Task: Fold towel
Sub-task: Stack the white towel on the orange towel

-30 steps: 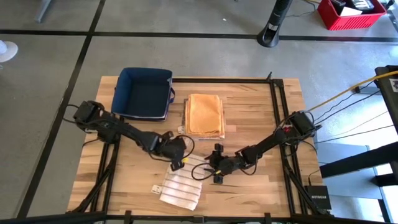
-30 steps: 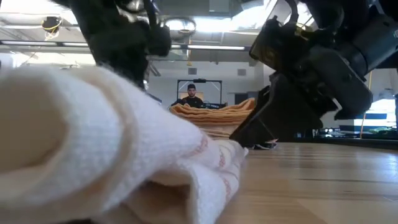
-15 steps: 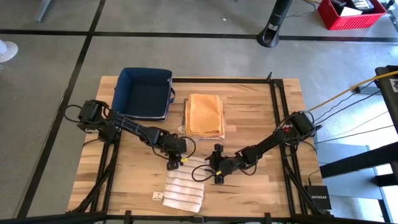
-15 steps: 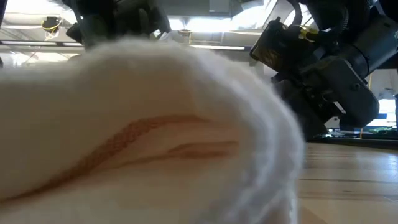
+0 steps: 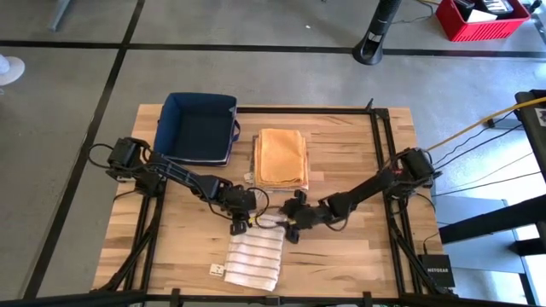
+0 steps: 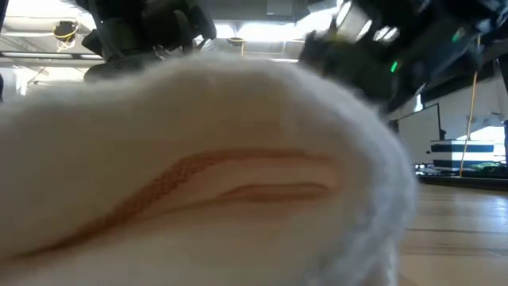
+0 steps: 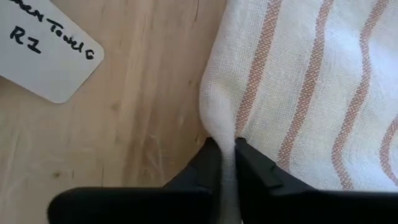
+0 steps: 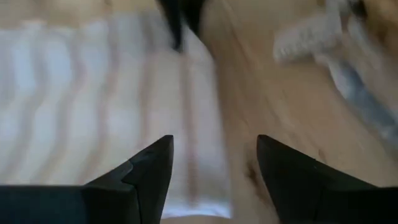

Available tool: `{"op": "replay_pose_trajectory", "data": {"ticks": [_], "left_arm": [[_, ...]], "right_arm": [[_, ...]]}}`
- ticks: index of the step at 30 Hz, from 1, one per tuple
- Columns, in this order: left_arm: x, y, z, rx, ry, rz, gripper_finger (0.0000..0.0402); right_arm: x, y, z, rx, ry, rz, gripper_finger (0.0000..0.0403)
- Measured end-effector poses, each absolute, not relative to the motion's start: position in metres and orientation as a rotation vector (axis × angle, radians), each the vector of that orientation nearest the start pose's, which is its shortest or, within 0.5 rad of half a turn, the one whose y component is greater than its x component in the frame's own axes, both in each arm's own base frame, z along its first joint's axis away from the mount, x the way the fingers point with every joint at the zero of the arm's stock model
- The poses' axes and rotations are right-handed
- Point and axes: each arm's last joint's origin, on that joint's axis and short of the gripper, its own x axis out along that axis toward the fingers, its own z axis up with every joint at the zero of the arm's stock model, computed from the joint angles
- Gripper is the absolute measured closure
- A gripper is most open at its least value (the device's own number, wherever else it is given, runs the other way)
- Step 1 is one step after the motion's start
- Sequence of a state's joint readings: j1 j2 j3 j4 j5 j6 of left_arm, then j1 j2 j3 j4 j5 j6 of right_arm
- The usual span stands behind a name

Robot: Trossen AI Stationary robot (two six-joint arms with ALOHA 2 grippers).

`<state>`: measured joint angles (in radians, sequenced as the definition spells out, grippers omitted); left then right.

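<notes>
A white towel with orange stripes (image 5: pixel 254 260) lies folded on the wooden table near its front edge. It fills the foreground of the low view (image 6: pixel 198 183). My left gripper (image 5: pixel 240 227) is at the towel's far left corner, shut on the cloth (image 7: pixel 311 81). My right gripper (image 5: pixel 290 228) hovers open by the towel's far right corner. Its fingers straddle the towel's edge (image 8: pixel 186 124) without touching it. The right wrist view also shows the left gripper's fingers (image 8: pixel 180 22) farther off. My left gripper pinches a small raised ridge of the towel's far edge (image 7: pixel 219 121) between its two fingers, close to the far corner. The fingers come steeply from above. One layer or several, I cannot tell. The rest of the towel lies flat on the table.
A dark blue bin (image 5: pixel 199 128) stands at the far left. A stack of folded orange towels (image 5: pixel 281 158) lies beside it. A white label card (image 7: pixel 43 50) lies on the wood left of the towel. Bare wood stretches to the right.
My left gripper has sunk and tipped steeper onto the towel's far left corner and shut on it. The towel's far part, bunched up before, now lies flat as a rectangle. My right gripper has moved slightly toward the far edge, to the towel's far right corner, rolling a little.
</notes>
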<state>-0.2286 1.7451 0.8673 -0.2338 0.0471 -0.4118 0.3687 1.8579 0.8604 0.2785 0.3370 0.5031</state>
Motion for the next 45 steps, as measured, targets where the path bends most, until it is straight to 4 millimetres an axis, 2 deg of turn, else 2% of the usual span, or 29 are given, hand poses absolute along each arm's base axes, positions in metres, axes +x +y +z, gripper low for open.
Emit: {"op": "replay_pose_trajectory", "data": {"ticks": [4, 8, 10, 14, 19, 21, 26, 30, 34, 40, 45], "left_arm": [[0.303, -0.072, 0.127, -0.264, 1.133, -0.018, 0.0364], [0.303, -0.072, 0.127, -0.246, 1.129, -0.025, 0.0372], [0.303, -0.072, 0.127, -0.239, 1.129, -0.028, 0.0378], [0.304, -0.072, 0.127, -0.239, 1.127, -0.026, 0.0381], [0.306, -0.073, 0.127, -0.22, 1.09, 0.001, 0.0382], [0.307, -0.073, 0.128, -0.225, 1.076, -0.002, 0.0383], [0.312, -0.08, 0.139, -0.213, 1.037, -0.003, 0.0384], [0.32, -0.084, 0.161, -0.175, 0.974, 0.004, 0.0384], [0.329, -0.081, 0.188, -0.116, 0.949, 0.042, 0.0384], [0.342, -0.068, 0.227, 0.022, 0.911, 0.137, 0.0384], [0.351, -0.05, 0.255, 0.072, 0.897, 0.198, 0.0384]], "right_arm": [[0.334, 0.108, 0.1, 0.293, 0.742, -0.076, 0.0169], [0.337, 0.109, 0.09, 0.315, 0.766, -0.035, 0.0173], [0.337, 0.109, 0.086, 0.31, 0.779, -0.038, 0.0188], [0.336, 0.109, 0.084, 0.297, 0.792, -0.032, 0.0254], [0.336, 0.111, 0.083, 0.273, 0.812, 0.052, 0.0375], [0.336, 0.112, 0.085, 0.25, 0.812, 0.077, 0.0386], [0.327, 0.112, 0.103, 0.159, 0.823, 0.063, 0.0385], [0.315, 0.108, 0.128, 0.016, 0.821, -0.007, 0.0392], [0.304, 0.101, 0.158, -0.043, 0.803, -0.051, 0.0387], [0.287, 0.091, 0.195, -0.154, 0.733, -0.152, 0.0394], [0.278, 0.071, 0.23, -0.202, 0.634, -0.258, 0.0392]]}}
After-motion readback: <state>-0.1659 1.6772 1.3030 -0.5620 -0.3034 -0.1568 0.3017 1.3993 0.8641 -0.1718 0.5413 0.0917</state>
